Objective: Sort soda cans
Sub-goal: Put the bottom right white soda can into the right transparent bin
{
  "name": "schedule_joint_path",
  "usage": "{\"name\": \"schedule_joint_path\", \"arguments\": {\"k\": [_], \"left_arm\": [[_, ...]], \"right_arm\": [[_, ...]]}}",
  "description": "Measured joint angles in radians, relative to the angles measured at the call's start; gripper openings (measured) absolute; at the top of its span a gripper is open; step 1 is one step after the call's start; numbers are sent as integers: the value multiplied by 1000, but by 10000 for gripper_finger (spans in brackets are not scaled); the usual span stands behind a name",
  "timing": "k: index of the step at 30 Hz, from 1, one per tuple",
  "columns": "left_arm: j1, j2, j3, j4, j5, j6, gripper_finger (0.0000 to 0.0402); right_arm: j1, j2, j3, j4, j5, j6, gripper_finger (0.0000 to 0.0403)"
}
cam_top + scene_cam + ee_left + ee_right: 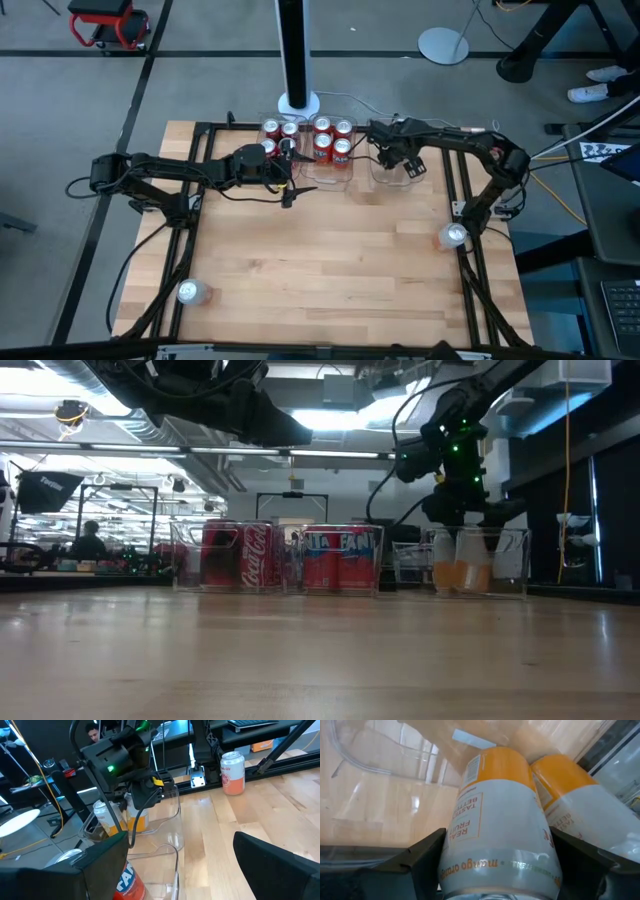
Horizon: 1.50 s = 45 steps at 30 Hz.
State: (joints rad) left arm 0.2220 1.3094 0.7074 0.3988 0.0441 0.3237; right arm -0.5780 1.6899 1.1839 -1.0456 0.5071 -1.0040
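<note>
Your right tool [495, 865] clenches a white-and-orange metal can [500, 825] inside the far-right clear bin [392, 178], apparently seating it beside its match.

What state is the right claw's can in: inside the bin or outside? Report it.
Inside: the right claw grips the orange can within the clear bin, beside another orange can.

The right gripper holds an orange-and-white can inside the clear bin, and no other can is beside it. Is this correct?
Not quite. The right gripper does hold the orange-and-white can in the clear bin, but a second orange-and-white can is beside it, as the right wrist view shows.
</note>
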Motion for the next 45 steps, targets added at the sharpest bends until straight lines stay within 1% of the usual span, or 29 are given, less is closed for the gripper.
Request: {"name": "schedule_joint_path", "arguments": {"k": [11,15,17,20,22,28,35,40,45], "left_arm": [[0,0,0,0,0,2,347],[0,0,0,0,0,1,347],[0,0,0,0,0,1,347],[0,0,0,0,0,-1,347],[0,0,0,0,0,-1,347],[0,0,0,0,0,1,347],[0,0,0,0,0,1,347],[0,0,0,0,0,-2,347],[0,0,0,0,0,-2,347]], "right_arm": [[3,2,4,2,13,10,308],[2,3,10,7,13,54,336],[1,3,15,23,38,58,357],[1,3,15,15,41,58,386],[1,3,15,14,38,55,395],[1,3,21,-21,39,31,383],[2,3,124,-143,41,60,381],[37,2,231,-229,40,80,381],[83,2,339,-238,38,83,382]]}}
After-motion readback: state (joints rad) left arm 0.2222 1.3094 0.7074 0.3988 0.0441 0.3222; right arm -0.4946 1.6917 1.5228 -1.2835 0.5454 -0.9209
